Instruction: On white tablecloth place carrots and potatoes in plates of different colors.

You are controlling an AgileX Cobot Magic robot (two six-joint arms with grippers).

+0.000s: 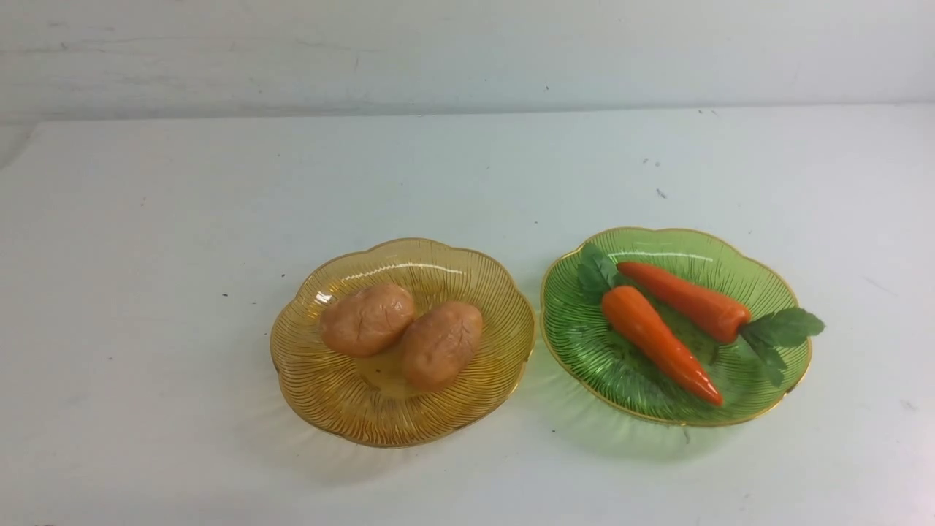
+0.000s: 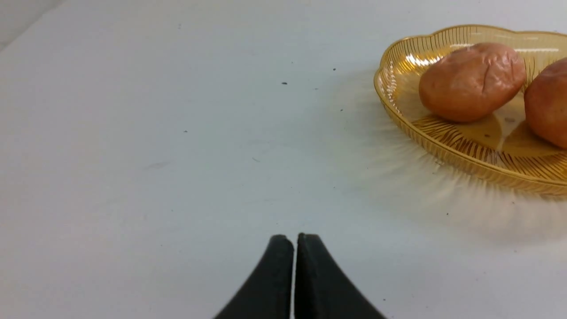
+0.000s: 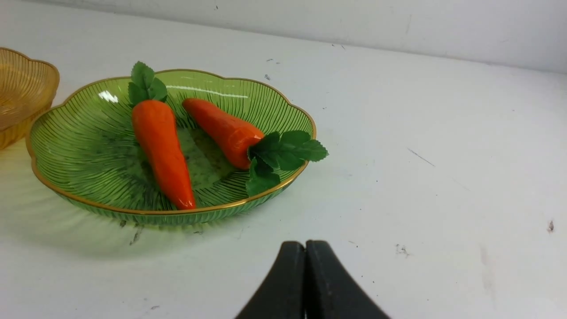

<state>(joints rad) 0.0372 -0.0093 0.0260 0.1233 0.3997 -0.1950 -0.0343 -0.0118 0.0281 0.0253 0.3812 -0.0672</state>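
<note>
Partly, the amber plate (image 2: 469,164) leaves left wrist view.

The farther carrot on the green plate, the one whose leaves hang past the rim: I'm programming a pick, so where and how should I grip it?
Probably across the thick middle of the orange body, claw coming from above. It tapers and lies on its side, so the tip may slip; its leaves look thin, and the other carrot lies close on the near side.

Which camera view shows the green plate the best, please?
The front view: it shows the whole rim of the green plate from above. The right wrist view shows it lower and more from the side. The left wrist view does not show it.
</note>
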